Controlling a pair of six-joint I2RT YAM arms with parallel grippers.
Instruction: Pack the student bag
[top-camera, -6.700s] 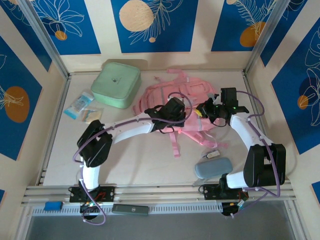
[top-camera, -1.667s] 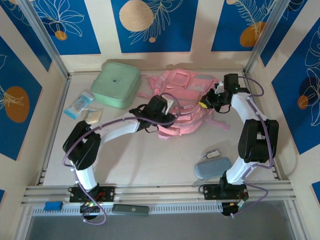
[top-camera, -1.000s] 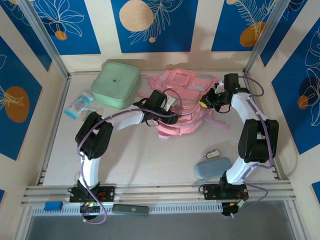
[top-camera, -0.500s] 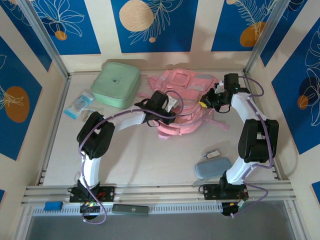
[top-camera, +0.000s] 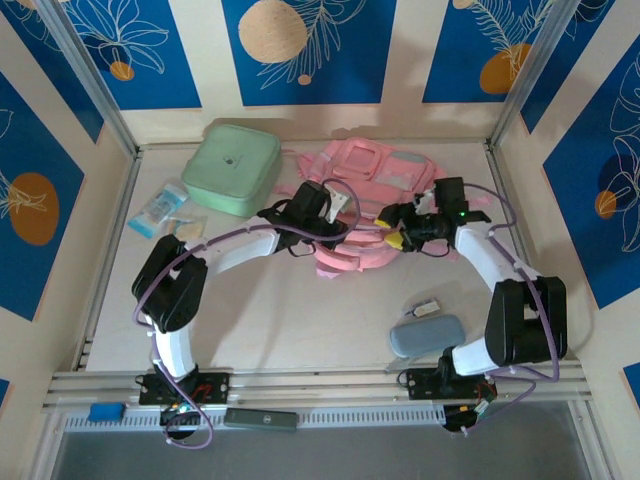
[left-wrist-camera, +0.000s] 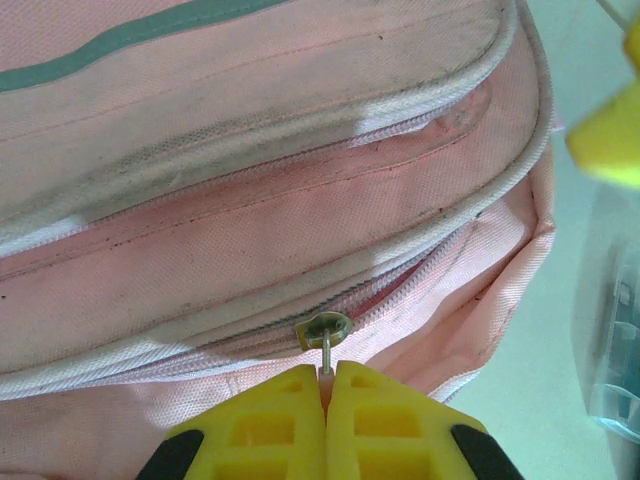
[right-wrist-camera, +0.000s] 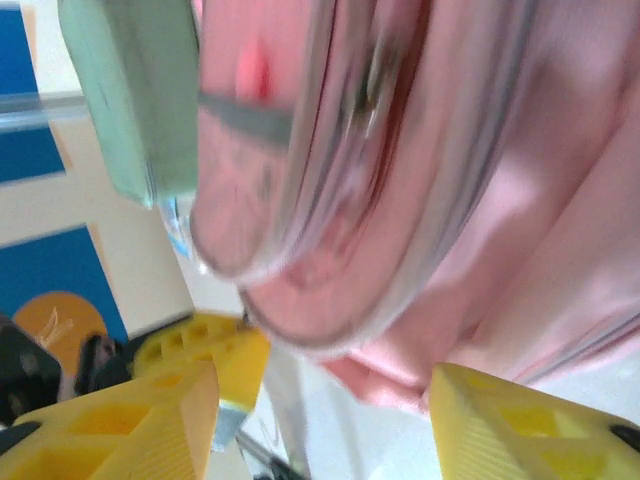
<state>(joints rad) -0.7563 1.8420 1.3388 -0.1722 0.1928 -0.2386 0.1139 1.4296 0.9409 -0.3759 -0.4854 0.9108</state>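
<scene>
The student bag (top-camera: 370, 180), a pink backpack, lies at the back middle of the table. My left gripper (top-camera: 345, 228) is at its near edge. In the left wrist view its yellow fingers (left-wrist-camera: 262, 425) are shut (left-wrist-camera: 327, 372) on the thin pull of a metal zip slider (left-wrist-camera: 327, 328), on a zip line between two pockets of the bag (left-wrist-camera: 300, 200). My right gripper (top-camera: 392, 228) is close on the right of it, open (right-wrist-camera: 320, 430). Nothing is between its fingers (right-wrist-camera: 130, 420), and the bag (right-wrist-camera: 420, 200) hangs blurred just beyond them.
A mint green zip case (top-camera: 232, 168) lies left of the bag. Two small packets (top-camera: 160, 210) lie at the far left. A grey pouch (top-camera: 425, 335) and a small white item (top-camera: 428, 308) lie near the right arm's base. Frame posts and walls enclose the table.
The left gripper has shut on the zip pull. The right gripper has opened, let go of the bag's right side and shifted a little.
</scene>
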